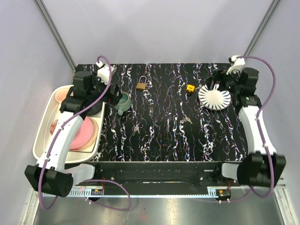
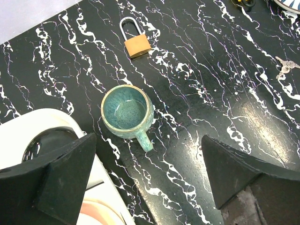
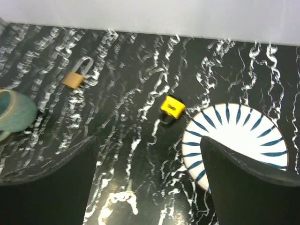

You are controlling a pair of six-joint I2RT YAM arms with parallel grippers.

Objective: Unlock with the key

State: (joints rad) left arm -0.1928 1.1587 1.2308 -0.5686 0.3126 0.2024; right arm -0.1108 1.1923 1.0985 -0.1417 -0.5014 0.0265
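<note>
A brass padlock point(image 1: 140, 83) point(image 2: 136, 42) point(image 3: 75, 77) lies flat at the back middle of the black marbled table. A small yellow padlock point(image 1: 190, 88) point(image 3: 171, 107) lies to its right, beside a striped plate. One bunch of keys point(image 1: 186, 119) point(image 2: 283, 67) rests mid-table on the right. Another bunch of keys point(image 1: 136, 129) lies nearer the left. My left gripper point(image 1: 112, 93) point(image 2: 149, 140) hangs open above a teal mug, holding nothing. My right gripper point(image 1: 224, 83) point(image 3: 149, 140) is open and empty, high above the table near the plate. The right wrist view is blurred.
The teal mug point(image 1: 123, 102) point(image 2: 127, 112) point(image 3: 14, 112) stands left of the brass padlock. The blue-striped white plate point(image 1: 214, 97) point(image 3: 239, 136) sits at the back right. A white tray point(image 1: 44, 136) point(image 2: 28, 122) with pink plates lies along the table's left edge.
</note>
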